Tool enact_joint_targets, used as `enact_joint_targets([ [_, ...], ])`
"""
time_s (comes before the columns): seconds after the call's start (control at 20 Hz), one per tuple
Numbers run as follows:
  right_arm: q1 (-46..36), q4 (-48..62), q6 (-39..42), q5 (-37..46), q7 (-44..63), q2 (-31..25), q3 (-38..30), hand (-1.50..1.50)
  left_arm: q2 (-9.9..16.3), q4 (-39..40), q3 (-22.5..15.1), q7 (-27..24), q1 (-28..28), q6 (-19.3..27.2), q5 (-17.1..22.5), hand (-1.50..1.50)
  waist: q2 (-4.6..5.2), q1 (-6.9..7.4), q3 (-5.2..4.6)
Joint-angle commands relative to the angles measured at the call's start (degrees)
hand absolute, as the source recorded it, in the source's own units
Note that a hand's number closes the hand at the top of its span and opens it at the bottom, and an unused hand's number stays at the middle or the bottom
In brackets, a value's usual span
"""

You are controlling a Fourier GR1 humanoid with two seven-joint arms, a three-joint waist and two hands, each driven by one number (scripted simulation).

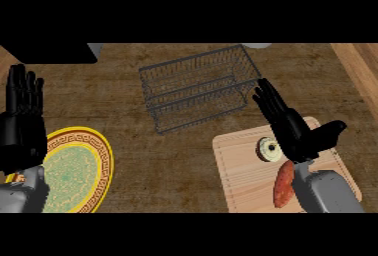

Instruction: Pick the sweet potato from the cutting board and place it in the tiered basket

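Note:
A reddish-brown sweet potato (282,186) lies on the pale wooden cutting board (242,170) at the lower right, partly hidden by my right forearm. My right hand (295,131) hovers over the board's upper part, open, fingers straight and pointing up-left toward the basket, thumb spread to the right. It holds nothing. The dark wire tiered basket (199,87) stands on the counter at the top middle, up-left of the board. My left hand (22,120) rests open at the left edge, fingers up.
A round object with a pale centre (267,149) sits on the board next to my right hand. A green plate with a yellow patterned rim (96,165) lies lower left. A black block (52,52) fills the top left corner. A lighter wooden strip (362,65) runs along the right.

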Motion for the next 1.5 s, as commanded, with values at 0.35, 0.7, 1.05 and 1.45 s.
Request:
enact_joint_targets([
  [0.35, 2.74, 11.34, -35.82, 14.20, 6.35, 2.00, -13.22, -1.50, -1.83, 6.49, -13.11, 4.36, 4.07, -14.60, 3.39, 0.00, 2.26, -1.96, 0.79],
  [0.7, 4.87, 7.78, -48.72, 25.46, -0.55, 6.66, -8.69, -1.50, -4.29, 15.54, -14.42, 0.43, 1.15, -20.35, 3.54, 0.00, 0.96, 0.35, 1.04],
  [1.05, 5.89, 7.91, -38.10, 40.45, 27.79, -9.60, -1.06, -1.50, -2.87, 14.21, -13.05, 1.21, 2.16, -20.04, 3.93, 0.00, 0.35, -0.31, 0.25],
  [1.45, 4.57, 5.41, -13.59, 43.49, 51.68, -16.85, 9.24, -1.50, -2.26, 15.44, -13.12, 0.71, 1.41, -21.60, 3.90, 0.00, 0.28, 0.95, 0.04],
])
